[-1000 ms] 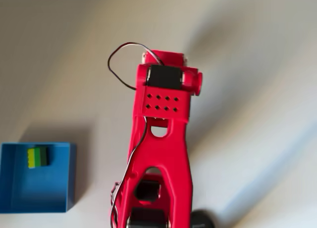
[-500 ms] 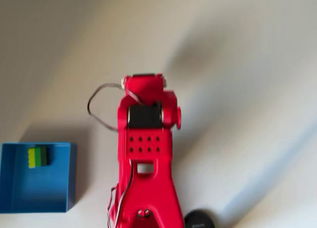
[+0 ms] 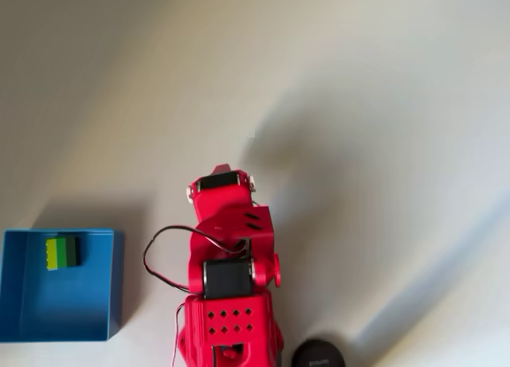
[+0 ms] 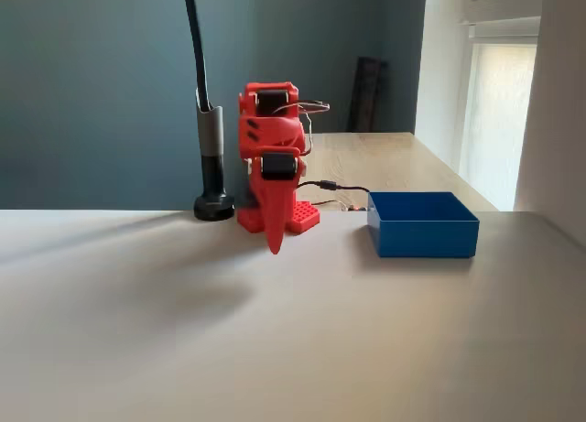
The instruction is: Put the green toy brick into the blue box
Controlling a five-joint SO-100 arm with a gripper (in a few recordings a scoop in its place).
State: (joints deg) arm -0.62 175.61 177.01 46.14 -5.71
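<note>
Nearest the fixed camera: bare pale table (image 4: pixel 293 349), smooth and matte, crossed by soft shadows.

Item 1, middle distance, centre-left of the fixed view: red plastic arm (image 4: pixel 272 161), folded compactly over its base, with black motor blocks set into the shell. The gripper (image 4: pixel 274 241) hangs as 1 tapering red point just above the table; both fingers read as a single wedge, apparently pressed together, with nothing between them. In the overhead view the arm (image 3: pixel 229 287) sits at lower centre, its base cut off by the bottom edge and the fingers hidden beneath the upper links; a black cable loops out on its left.

Item 2, right of the arm in the fixed view: blue box (image 4: pixel 422 224), square, open-topped, thin upright walls, glossy plastic. Its interior is hidden from this angle. In the overhead view the blue box (image 3: pixel 57 286) lies at lower left, partly cut by the left edge, and the green toy brick (image 3: pixel 60 252) rests inside it against the upper wall: lime-yellow part to the left, darker green to the right. Studs too blurred to make out.

Item 3, behind the arm: black post (image 4: pixel 211 156) on a round black foot, top cut off.

Farthest: dark teal wall (image 4: pixel 110 83).
</note>
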